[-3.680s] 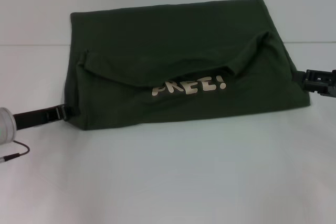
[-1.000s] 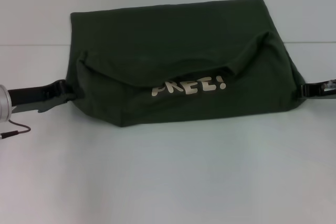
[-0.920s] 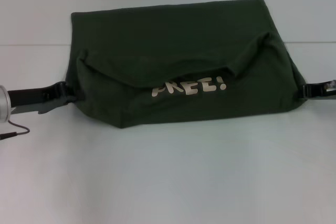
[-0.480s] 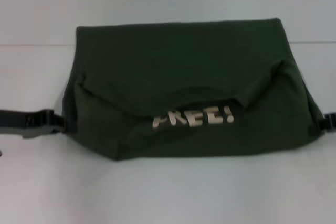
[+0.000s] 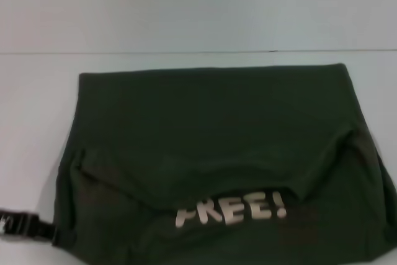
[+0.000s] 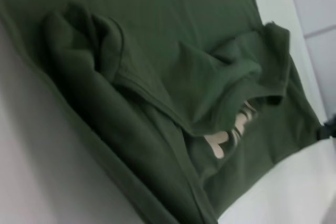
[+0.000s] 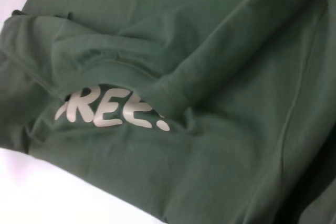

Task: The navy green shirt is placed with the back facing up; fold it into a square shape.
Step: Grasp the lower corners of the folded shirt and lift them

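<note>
Looking at it now, the shirt (image 5: 217,153) lies wide across the tabletop (image 5: 186,17) with its long axis running left-right, the left tool (image 5: 28,228) pinching its near-left corner, and the right tool's out of sight, so can't tell.

The dark green shirt (image 5: 217,128) is soft matt knit cloth, lying in loose rounded folds with stitched hems along its edges. Its lettering (image 5: 231,208) is a flat, smooth cream print, much brighter than the weave. The left gripper (image 5: 28,228) looks like hard black plastic, slightly glossy. The worktop (image 5: 37,103) is smooth, pale and matt.
</note>
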`<action>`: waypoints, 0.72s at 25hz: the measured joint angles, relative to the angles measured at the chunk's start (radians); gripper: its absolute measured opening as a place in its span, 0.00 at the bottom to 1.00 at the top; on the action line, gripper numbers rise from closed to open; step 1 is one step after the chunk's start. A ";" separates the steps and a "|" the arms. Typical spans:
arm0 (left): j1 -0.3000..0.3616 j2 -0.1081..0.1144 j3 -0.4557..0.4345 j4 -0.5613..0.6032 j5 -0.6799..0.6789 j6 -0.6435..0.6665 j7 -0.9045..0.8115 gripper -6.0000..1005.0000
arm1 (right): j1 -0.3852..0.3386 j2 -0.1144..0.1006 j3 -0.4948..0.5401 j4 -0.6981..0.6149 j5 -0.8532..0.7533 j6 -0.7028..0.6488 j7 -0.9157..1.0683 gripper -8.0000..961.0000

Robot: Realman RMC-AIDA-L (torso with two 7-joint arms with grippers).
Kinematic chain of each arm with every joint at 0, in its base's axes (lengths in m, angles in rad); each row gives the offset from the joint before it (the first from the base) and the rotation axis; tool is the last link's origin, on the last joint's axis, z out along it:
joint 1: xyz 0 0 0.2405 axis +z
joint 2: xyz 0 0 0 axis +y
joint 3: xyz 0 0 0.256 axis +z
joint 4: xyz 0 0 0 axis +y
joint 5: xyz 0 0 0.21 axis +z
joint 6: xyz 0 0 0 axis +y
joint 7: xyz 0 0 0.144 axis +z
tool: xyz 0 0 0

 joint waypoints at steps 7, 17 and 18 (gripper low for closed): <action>0.071 -0.002 -0.035 0.053 0.028 0.055 0.015 0.01 | -0.043 -0.021 0.064 0.004 -0.002 -0.060 -0.047 0.03; 0.072 -0.005 -0.054 0.043 0.094 0.027 0.024 0.01 | -0.043 -0.030 0.087 0.018 -0.008 -0.048 -0.054 0.03; 0.073 -0.004 -0.055 0.043 0.096 0.023 0.022 0.01 | -0.044 -0.033 0.088 0.022 -0.008 -0.042 -0.052 0.03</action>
